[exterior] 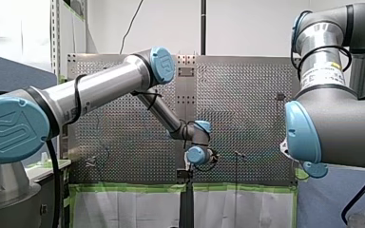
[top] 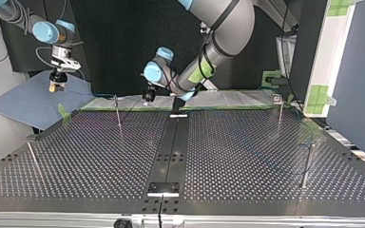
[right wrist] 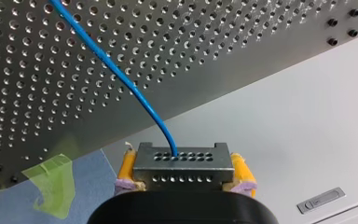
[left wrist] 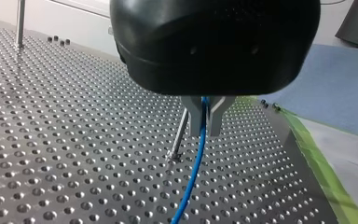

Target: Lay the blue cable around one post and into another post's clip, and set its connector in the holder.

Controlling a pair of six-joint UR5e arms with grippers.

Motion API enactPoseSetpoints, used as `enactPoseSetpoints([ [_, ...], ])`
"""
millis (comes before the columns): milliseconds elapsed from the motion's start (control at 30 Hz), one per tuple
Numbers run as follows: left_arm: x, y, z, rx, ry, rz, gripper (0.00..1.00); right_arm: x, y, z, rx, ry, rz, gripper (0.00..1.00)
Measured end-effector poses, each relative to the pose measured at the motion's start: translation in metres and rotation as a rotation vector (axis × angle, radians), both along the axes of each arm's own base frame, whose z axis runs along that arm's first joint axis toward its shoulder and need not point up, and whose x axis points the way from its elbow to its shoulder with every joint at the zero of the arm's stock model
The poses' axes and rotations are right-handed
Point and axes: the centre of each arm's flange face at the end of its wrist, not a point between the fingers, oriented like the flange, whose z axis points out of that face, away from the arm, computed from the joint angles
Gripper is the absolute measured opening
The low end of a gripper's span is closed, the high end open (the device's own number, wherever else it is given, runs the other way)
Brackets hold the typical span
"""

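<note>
The blue cable (left wrist: 196, 163) runs between my left gripper's (left wrist: 205, 131) metal fingers, which are shut on it, and down across the perforated table. A thin metal post (left wrist: 180, 133) stands just beside those fingers. In the right wrist view my right gripper (right wrist: 182, 164) with yellow pads is shut on the grey connector block (right wrist: 182, 171); the blue cable (right wrist: 121, 74) leaves its face toward the table. In the top view my right gripper (top: 55, 86) hangs off the table's far left corner, and my left gripper (top: 148, 97) is at the far edge near the middle.
Thin posts stand on the table at the top view's left (top: 118, 113), far left (top: 33, 160), far right (top: 279, 116) and right (top: 307, 164). A black strip (top: 171, 147) with small plates runs down the middle. Green tape (right wrist: 51, 189) lines the table's edge.
</note>
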Motion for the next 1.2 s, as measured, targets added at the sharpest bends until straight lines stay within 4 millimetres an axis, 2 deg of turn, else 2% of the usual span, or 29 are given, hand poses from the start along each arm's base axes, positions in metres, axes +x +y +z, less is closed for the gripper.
enactPoseSetpoints([
  [400,0.01,0.005,0.002,-0.003,0.006,-0.004,0.1,0.003,-0.008,0.003,-0.001,0.001,0.009,0.0],
  [700,0.01,-0.003,-0.013,0.006,0.033,-0.019,0.1,0.008,-0.012,0.003,-0.007,-0.01,0.046,0.0],
  [900,0.021,-0.01,-0.005,-0.026,0.029,-0.02,0.1,0.01,-0.018,-0.009,0.015,-0.013,0.059,0.0],
  [1200,0.032,-0.005,0.0,-0.029,0.028,-0.006,0.1,0.01,-0.027,-0.007,0.012,-0.015,0.058,0.0],
])
